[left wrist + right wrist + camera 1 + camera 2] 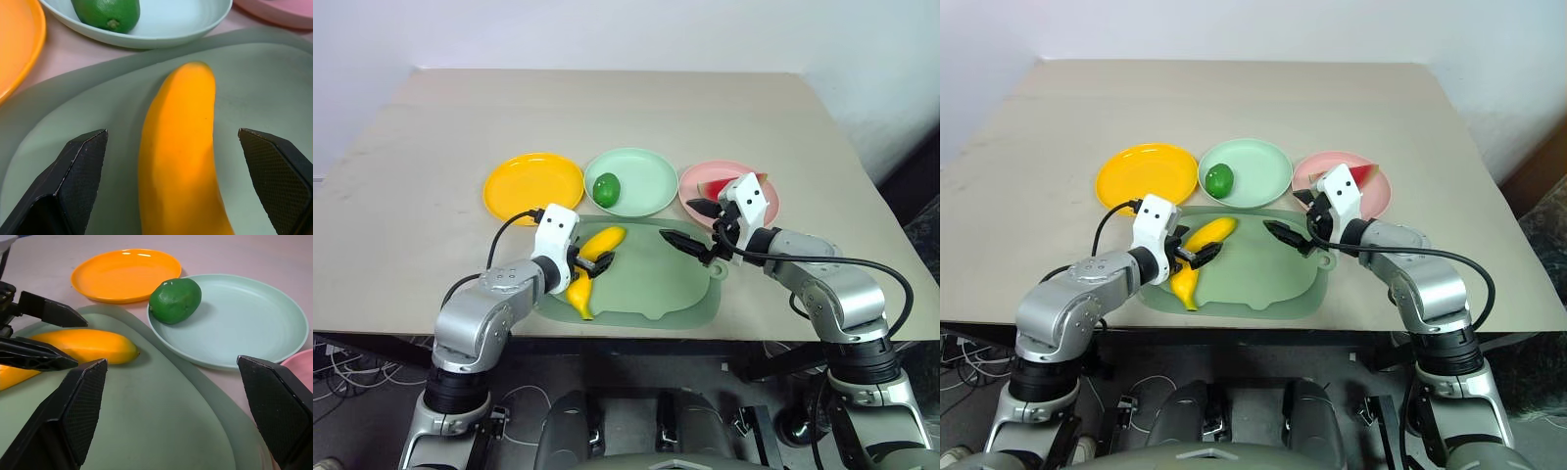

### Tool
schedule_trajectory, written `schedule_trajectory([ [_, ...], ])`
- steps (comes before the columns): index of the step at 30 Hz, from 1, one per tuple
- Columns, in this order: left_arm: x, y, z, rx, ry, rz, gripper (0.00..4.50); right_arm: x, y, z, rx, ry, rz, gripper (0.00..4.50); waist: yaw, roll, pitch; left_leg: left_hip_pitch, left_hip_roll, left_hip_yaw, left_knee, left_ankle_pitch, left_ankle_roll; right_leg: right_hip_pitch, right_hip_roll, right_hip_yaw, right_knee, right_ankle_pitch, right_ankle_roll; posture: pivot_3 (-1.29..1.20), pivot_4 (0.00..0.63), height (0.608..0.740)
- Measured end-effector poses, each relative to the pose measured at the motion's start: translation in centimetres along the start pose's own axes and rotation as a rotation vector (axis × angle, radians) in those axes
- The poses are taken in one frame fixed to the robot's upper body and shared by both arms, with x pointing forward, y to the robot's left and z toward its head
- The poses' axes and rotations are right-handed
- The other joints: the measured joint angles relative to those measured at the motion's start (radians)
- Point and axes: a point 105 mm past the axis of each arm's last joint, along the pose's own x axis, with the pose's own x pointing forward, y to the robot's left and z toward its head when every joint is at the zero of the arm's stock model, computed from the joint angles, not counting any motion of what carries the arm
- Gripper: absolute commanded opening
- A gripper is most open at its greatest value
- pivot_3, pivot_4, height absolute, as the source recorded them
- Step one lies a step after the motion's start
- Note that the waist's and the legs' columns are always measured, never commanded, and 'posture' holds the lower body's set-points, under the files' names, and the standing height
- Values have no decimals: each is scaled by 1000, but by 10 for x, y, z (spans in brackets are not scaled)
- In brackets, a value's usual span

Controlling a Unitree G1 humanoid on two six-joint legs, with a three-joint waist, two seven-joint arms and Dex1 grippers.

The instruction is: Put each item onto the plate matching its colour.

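A curved yellow banana (609,240) lies on the big pale-green tray (656,286). My left gripper (599,260) is low over it and open, one finger on each side of the banana (181,156), with a gap to both. A dark-green fruit (606,188) sits on the left part of the mint green plate (646,176). The red watermelon wedge (717,186) rests on the pink plate (724,168). The yellow-orange plate (533,186) holds nothing. My right gripper (677,219) is open with nothing in it, over the tray's right end beside the pink plate.
The three plates stand in a row just behind the tray, close together. The tan table (607,108) stretches bare behind them. Its front edge runs right below the tray. Black cables hang from both wrists.
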Motion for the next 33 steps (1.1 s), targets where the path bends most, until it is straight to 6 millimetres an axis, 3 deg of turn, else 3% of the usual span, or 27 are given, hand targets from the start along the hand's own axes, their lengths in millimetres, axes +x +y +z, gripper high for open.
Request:
schedule_trajectory([
  [1,1,-1,0,6,15,-1,4483,0,0,-1,3,5,-3,4500,1,0,0,0,0,0,0,0,0,0,0,0,0,0,0,0,150,695],
  [4,2,-2,0,68,37,5,3865,0,-1,-3,14,17,-11,4500,0,0,0,0,0,0,0,0,0,0,0,0,0,0,0,0,150,695],
  [10,1,-3,-1,105,48,13,1812,0,-2,-5,26,30,-24,4500,0,0,0,0,0,0,0,0,0,0,0,0,0,0,0,0,150,695],
  [16,2,-5,5,19,-20,-22,1760,1,-2,-5,28,27,-27,4500,0,0,0,0,0,0,0,0,0,0,0,0,0,0,0,0,150,695],
  [24,-10,15,66,-81,-364,42,1760,2,-1,-3,28,13,-25,4500,-1,0,0,0,0,0,0,0,0,0,0,0,0,0,0,0,150,695],
  [27,-5,35,80,-111,-378,108,1760,4,0,-2,26,4,-21,4500,1,0,0,0,0,0,0,0,0,0,0,0,0,0,0,0,150,695],
  [29,-2,58,90,-136,-375,209,1760,5,0,1,19,-4,-22,4500,-1,0,0,0,0,0,0,0,0,0,0,0,0,0,0,0,150,695],
  [33,5,92,90,-192,-312,361,1760,7,-2,1,22,-7,-26,4500,-2,0,0,-1,0,0,0,0,0,-1,0,0,0,0,0,0,150,695],
])
